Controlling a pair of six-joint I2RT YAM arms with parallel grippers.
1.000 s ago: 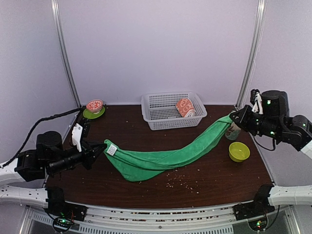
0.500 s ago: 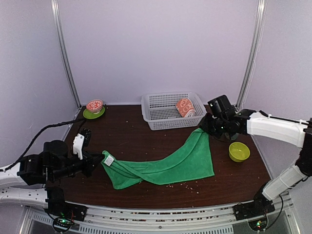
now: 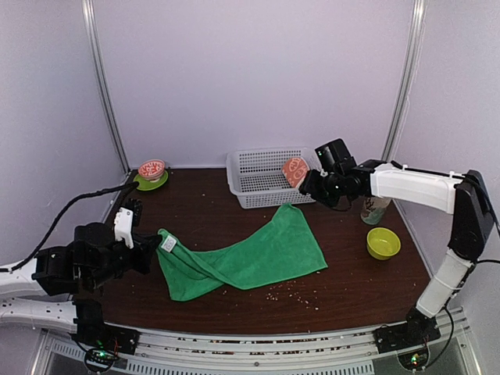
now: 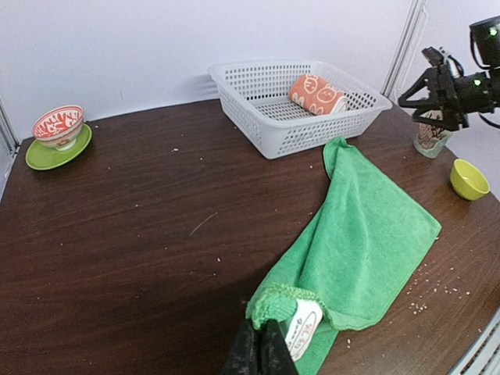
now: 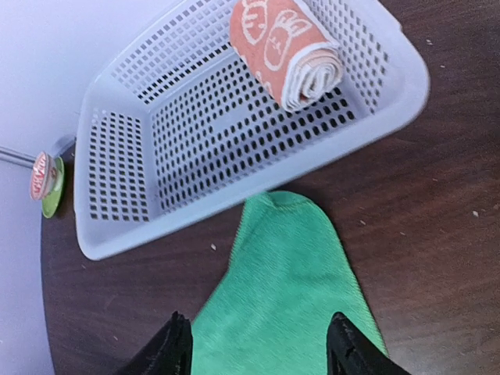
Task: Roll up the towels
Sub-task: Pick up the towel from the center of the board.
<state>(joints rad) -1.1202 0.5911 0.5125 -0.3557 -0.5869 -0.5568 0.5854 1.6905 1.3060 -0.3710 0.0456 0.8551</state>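
Plush green towel [image 3: 262, 251], perforated plastic basket [image 3: 275, 196]

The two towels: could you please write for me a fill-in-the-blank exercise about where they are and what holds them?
1. The orange towel lies rolled in the white ____.
2. The left end effector pinches a ____ of the green towel.
3. The right end effector, above the green towel, is ____.
Missing words: basket; corner; open.

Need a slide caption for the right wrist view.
Open right gripper over a corner of the green towel; rolled bunny towel in the white basket.
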